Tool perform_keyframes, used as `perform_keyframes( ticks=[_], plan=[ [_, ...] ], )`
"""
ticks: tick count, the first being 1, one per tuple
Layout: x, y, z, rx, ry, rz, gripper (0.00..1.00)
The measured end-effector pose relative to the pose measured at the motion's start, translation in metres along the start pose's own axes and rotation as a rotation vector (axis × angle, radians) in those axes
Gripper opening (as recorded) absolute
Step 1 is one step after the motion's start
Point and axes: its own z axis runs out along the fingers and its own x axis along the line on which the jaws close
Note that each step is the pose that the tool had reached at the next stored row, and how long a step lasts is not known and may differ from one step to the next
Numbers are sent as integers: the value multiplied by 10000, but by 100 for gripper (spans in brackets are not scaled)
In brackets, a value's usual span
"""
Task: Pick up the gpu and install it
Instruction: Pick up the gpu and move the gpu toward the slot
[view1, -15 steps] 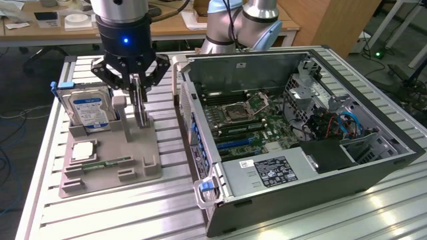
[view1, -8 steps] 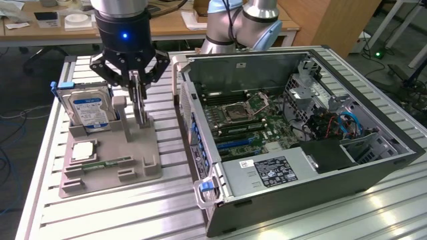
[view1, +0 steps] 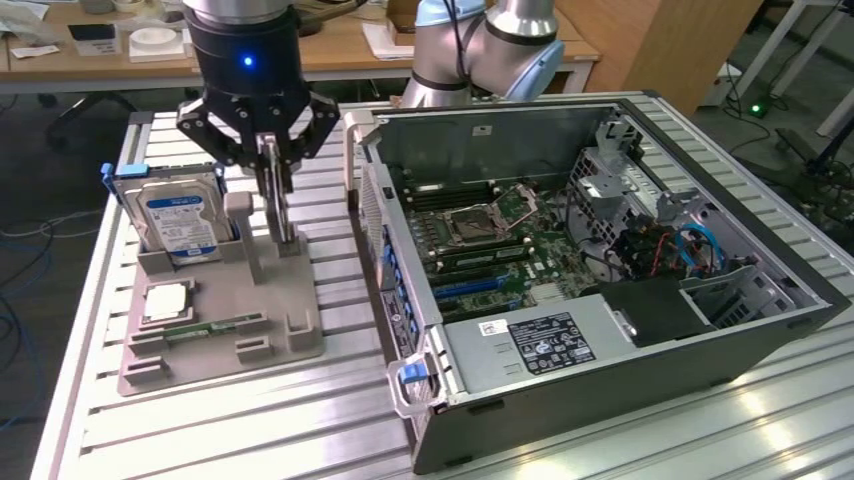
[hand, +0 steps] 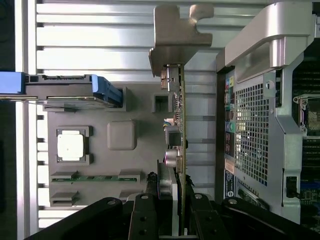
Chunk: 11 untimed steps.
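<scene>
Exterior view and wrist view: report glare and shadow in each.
Exterior view: strong glare on the table slats at its lower right, case interior dimmer. Wrist view: slats washed bright, gripper dark against them, gpu evenly lit.

My gripper (view1: 272, 160) is clamped on the top edge of the gpu (view1: 280, 215). The card is upright and edge-on, with its lower end in the grey holder (view1: 227, 350). A hard drive (view1: 176, 215) stands in the holder just to the exterior view's left of the card. A square chip (view1: 167, 300) lies flat and a memory stick (view1: 214, 327) stands on its long edge in the same holder. The open PC case (view1: 601, 340) is on the exterior view's right, motherboard (view1: 494, 240) exposed. All of it sits on the slatted metal table (view1: 240, 430).
</scene>
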Motion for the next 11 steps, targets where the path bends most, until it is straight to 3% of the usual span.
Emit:
perform_keyframes(
  ticks=[11],
  plan=[
    [-1,6,-101,0,0,0,28]
  ],
)
